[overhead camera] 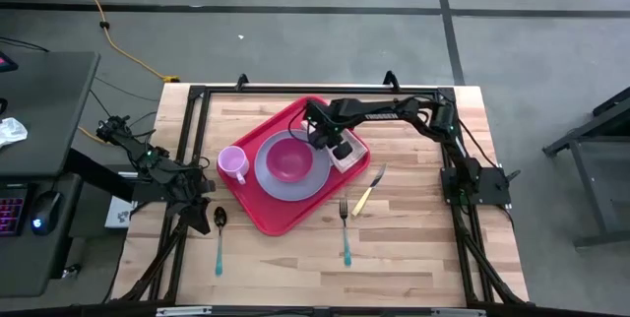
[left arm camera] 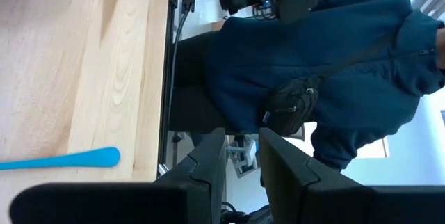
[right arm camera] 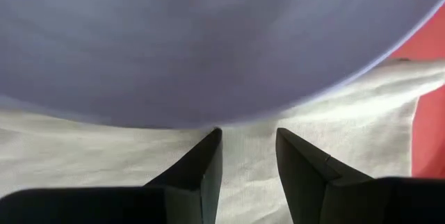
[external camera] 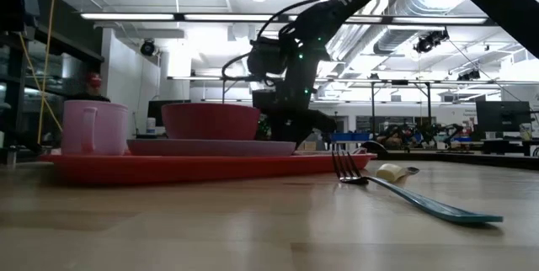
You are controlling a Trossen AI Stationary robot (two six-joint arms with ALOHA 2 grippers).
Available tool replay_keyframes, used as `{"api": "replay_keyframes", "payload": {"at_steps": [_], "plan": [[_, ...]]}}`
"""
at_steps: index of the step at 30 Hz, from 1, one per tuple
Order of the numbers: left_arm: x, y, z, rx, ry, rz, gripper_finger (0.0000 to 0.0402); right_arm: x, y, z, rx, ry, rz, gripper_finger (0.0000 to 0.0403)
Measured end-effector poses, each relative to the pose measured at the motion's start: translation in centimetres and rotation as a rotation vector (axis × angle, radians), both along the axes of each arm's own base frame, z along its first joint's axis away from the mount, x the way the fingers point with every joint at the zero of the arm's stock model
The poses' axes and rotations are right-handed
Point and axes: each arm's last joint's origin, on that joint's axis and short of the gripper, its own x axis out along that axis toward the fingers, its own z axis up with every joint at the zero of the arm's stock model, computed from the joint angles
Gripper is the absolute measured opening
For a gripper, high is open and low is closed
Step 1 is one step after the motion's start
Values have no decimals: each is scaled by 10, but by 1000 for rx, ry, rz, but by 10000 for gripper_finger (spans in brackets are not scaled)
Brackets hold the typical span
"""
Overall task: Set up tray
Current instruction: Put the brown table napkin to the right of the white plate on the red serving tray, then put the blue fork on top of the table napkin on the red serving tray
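Tray, glossy red plastic, holds a round lavender plate; right end effector, narrowly parted, seemingly over white cloth.

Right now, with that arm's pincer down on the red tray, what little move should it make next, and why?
Probably lift the right pincer straight up. Its fingers stand apart over the white napkin, which lies flat on the tray beside the lavender plate; fork and knife wait on the table.

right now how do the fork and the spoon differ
The fork lies in front of the red tray, tines toward it; the spoon lies off the tray's left corner, bowl end nearest the pink cup. The spoon's bowl looks dark, the fork's head too. Both have blue handles and rest on the table.
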Motion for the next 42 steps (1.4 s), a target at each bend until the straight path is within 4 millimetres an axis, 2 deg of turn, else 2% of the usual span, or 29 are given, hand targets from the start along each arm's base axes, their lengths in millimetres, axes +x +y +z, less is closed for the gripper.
{"api": "replay_keyframes", "payload": {"at_steps": [7, 13, 21, 25, 30, 34, 37, 42], "plan": [[0, 0, 0, 0, 0, 1, 117, 0, 3, 6, -29, -2, 3, 113], [0, 0, 0, 0, 0, 0, 117, -4, 4, 25, -40, -36, 2, 113], [0, 0, 0, 0, 1, 1, 117, -17, 15, 39, -57, 58, -36, 113], [0, 0, 0, 0, 0, 1, 117, -24, 25, 59, -33, 36, -98, 113], [0, 0, 0, 0, 0, 2, 117, -33, 47, 88, 12, -24, -190, 113], [0, 0, 0, 1, -1, 8, 117, -40, 71, 110, 56, -68, -243, 113], [0, 0, 0, 1, -1, 10, 117, -44, 93, 118, 77, -76, -263, 113], [0, 0, 0, 2, -1, 10, 117, -47, 130, 121, 137, -55, -330, 113]]}}
